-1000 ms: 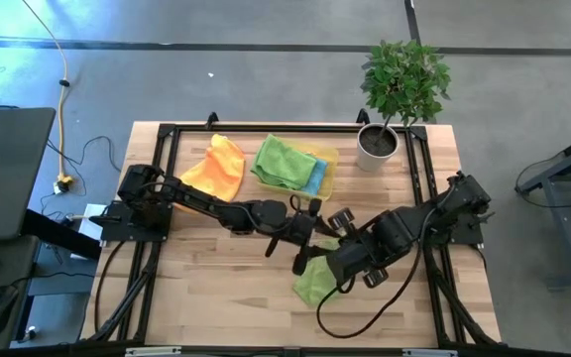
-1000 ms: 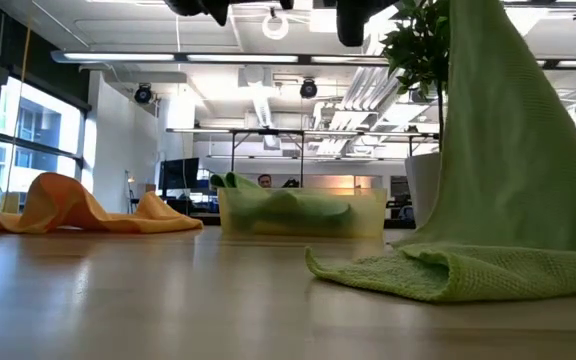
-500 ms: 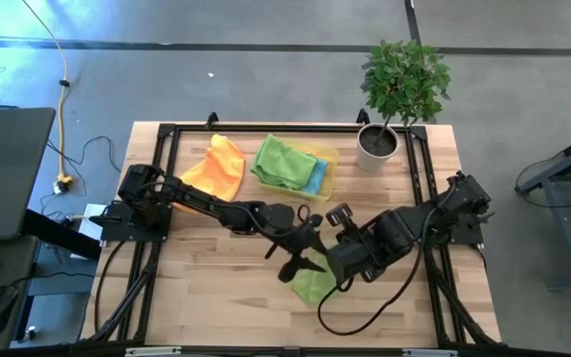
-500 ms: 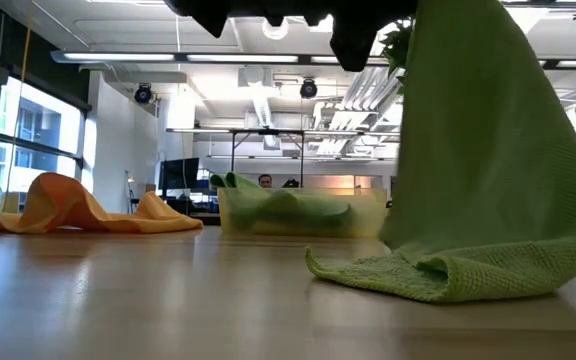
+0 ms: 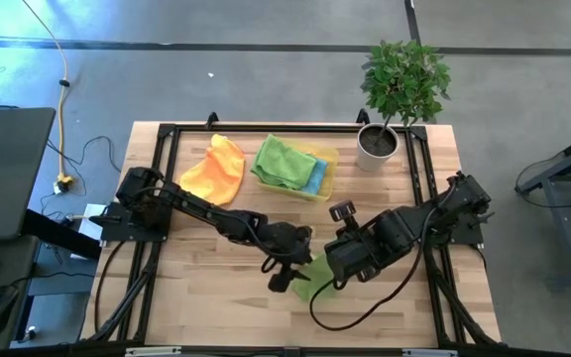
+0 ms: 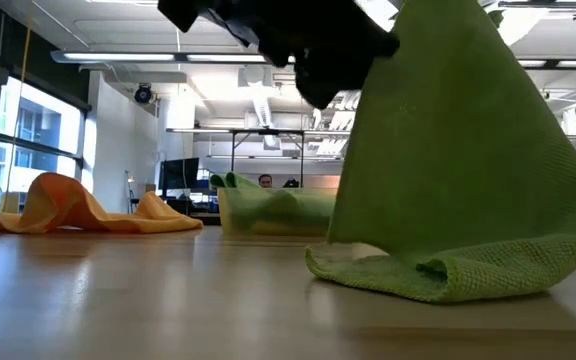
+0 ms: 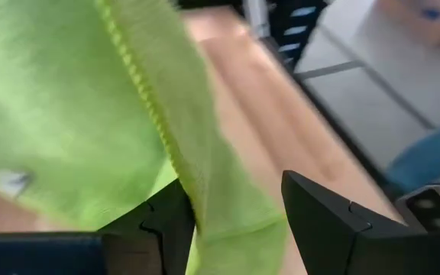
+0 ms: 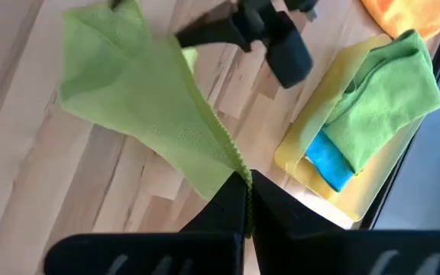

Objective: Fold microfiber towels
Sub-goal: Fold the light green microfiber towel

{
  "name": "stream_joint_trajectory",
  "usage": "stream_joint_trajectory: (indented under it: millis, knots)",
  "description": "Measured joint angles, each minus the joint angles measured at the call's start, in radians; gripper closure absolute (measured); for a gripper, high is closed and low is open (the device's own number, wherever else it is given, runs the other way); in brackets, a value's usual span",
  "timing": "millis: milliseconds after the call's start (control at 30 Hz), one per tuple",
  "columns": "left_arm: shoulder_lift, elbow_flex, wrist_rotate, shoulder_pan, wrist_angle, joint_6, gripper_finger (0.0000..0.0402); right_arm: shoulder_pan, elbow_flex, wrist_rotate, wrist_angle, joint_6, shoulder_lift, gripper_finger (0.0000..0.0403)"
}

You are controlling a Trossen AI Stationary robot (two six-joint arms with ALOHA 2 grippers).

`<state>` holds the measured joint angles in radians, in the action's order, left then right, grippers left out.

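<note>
A light green microfiber towel (image 6: 458, 170) hangs from my right gripper (image 8: 247, 187), which is shut on it above the table's near middle. Its lower end (image 6: 438, 275) lies bunched on the table. My left gripper (image 7: 235, 221) is open beside it, and a hemmed edge of the towel (image 7: 166, 137) runs down between its two fingers. In the high view the towel (image 5: 310, 268) shows between my left gripper (image 5: 285, 278) and my right gripper (image 5: 327, 270). An orange towel (image 5: 216, 169) lies crumpled at the far left. A green towel (image 5: 281, 161) and a blue one (image 5: 315, 177) lie in the tray. My right gripper pinches a hemmed corner of the green towel (image 8: 231, 169) between its two shut fingers. The towel slopes away below the fingers, spread wide, with its lower end on the table. My left gripper's fingers stand on either side of the towel's edge; whether they touch it I cannot tell.
A shallow yellow tray (image 5: 327, 159) stands at the far middle. A potted plant (image 5: 397, 89) stands at the far right corner. Bare wood (image 5: 196, 288) lies at the near left.
My left gripper has gone toward the table's near edge and slightly to the left, up to the hanging towel, so that the towel's edge now lies between its fingers. The towel's hanging part has spread out wider toward the left; its lower end has stayed on the table.
</note>
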<state>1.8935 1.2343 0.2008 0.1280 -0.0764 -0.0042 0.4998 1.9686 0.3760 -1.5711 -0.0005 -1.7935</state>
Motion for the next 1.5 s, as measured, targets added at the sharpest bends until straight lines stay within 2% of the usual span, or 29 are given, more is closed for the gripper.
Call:
stream_joint_trajectory:
  millis: [167, 400, 500, 833, 967, 1233, 1400, 1500]
  knots:
    - [0.015, 0.0, -0.13, 0.0, 0.042, -0.041, 0.022, 0.0, 0.0, 0.0, 0.0, 0.064, 0.0, 0.0403]
    - [0.07, 0.0, -0.157, 0.001, 0.009, -0.063, 0.0228, 0.001, 0.0, 0.0, 0.001, 0.115, 0.0, 0.0403]
    - [0.084, -0.001, -0.178, 0.0, 0.004, -0.063, 0.0251, 0.005, 0.0, 0.009, 0.001, 0.109, 0.0, 0.0403]
    - [0.107, 0.0, -0.206, 0.0, 0.057, -0.121, 0.0368, 0.009, 0.0, 0.044, 0.0, 0.166, 0.0, 0.0403]
    - [0.051, 0.0, -0.229, 0.001, 0.18, -0.196, 0.0398, 0.019, 0.0, 0.043, 0.0, 0.289, 0.0, 0.0403]
    - [-0.175, 0.001, -0.349, 0.04, 0.573, -0.331, 0.04, 0.057, 0.0, 0.049, 0.001, 0.547, 0.0, 0.0403]
    - [-0.355, 0.0, -0.464, 0.08, 0.756, -0.428, 0.0401, 0.071, -0.003, 0.145, 0.009, 0.757, 0.001, 0.0402]
    - [-0.45, 0.001, -0.564, 0.109, 0.802, -0.434, 0.0401, 0.065, -0.003, 0.225, 0.008, 0.818, 0.001, 0.0402]
